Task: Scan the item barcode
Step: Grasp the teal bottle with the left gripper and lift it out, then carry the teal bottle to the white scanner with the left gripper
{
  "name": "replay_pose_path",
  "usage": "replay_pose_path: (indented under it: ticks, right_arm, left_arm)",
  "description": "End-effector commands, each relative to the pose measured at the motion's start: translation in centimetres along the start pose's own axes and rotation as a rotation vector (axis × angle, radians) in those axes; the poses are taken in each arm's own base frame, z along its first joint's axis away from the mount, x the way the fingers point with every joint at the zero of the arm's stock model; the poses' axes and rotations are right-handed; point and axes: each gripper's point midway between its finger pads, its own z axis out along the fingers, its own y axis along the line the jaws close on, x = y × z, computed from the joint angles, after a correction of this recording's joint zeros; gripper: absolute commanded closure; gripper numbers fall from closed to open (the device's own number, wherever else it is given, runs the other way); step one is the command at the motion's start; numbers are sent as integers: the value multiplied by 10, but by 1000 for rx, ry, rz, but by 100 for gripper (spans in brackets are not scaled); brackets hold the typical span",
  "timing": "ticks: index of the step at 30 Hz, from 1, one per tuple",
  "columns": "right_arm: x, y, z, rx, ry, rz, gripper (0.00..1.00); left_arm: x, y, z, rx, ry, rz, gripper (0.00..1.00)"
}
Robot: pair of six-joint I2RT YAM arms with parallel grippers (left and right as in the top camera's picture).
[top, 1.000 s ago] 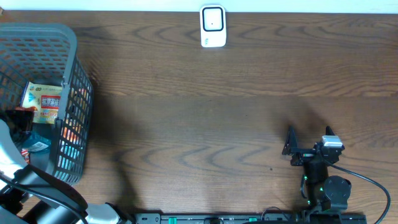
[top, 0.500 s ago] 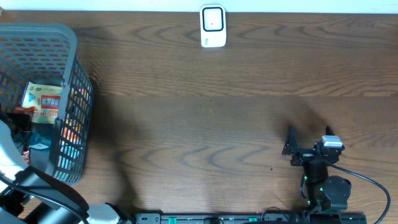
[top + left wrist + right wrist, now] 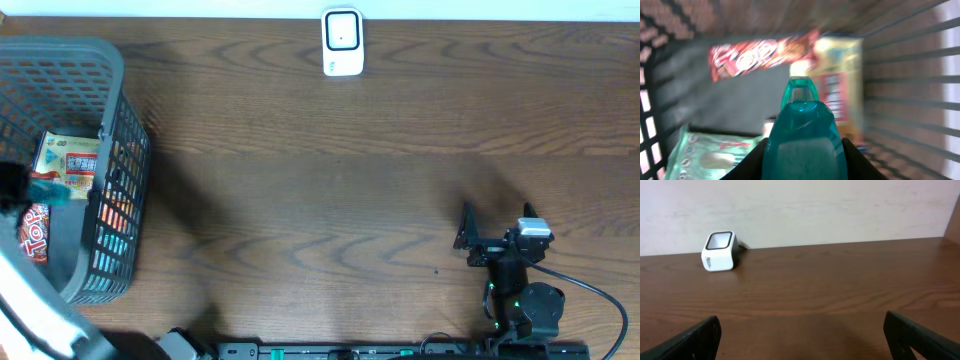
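basket (image 3: 115, 200): table (image 3: 320, 180) left edge | scanner (image 3: 342, 42): far edge, middle | packets (image 3: 70, 165): in basket | pouch (image 3: 802, 135): above packets, inside basket

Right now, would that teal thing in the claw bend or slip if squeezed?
The teal plastic item looks like a soft packet, so it would probably bend if squeezed. Its glossy skin may slip in the left gripper. It is likely light, since it is held by its lower end alone.

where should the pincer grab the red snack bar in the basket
Probably across its narrow width near the middle, from straight above: the red snack bar lies roughly flat in the basket, whose mesh walls block sideways approaches.
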Motion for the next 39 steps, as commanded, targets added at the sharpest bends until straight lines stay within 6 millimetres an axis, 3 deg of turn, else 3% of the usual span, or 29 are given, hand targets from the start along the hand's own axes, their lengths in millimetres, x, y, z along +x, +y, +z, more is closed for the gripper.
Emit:
replay_pose_path:
  ticks: [1,5,11,15,21,29,35,39]
  right_arm:
    - [1,2,0,-6,1,-13,1]
    - [1,2,0,-6,1,-13,1]
    - [1,2,0,-6,1,-13,1]
    - [1,2,0,-6,1,-13,1]
    - [1,2,0,-6,1,-13,1]
    - [1,2,0,-6,1,-13,1]
    - [1,2,0,-6,1,-13,1]
    - [1,2,0,-6,1,-13,1]
  left_arm:
    - [-14,-25,-59,149,-110,-40,90]
    - [-5,-52,-110,363,-120,-90,90]
    - [29,-94,-164,663,13,-77,90]
    - [61,-113,-184,767,118,-7,89]
    - [124,-142,-194,832,298,148,89]
    - [223,-173,-169,737,443,376,90]
    - [298,-181,-127,579,476,543,90]
    - [347,-172,-91,436,479,657,89]
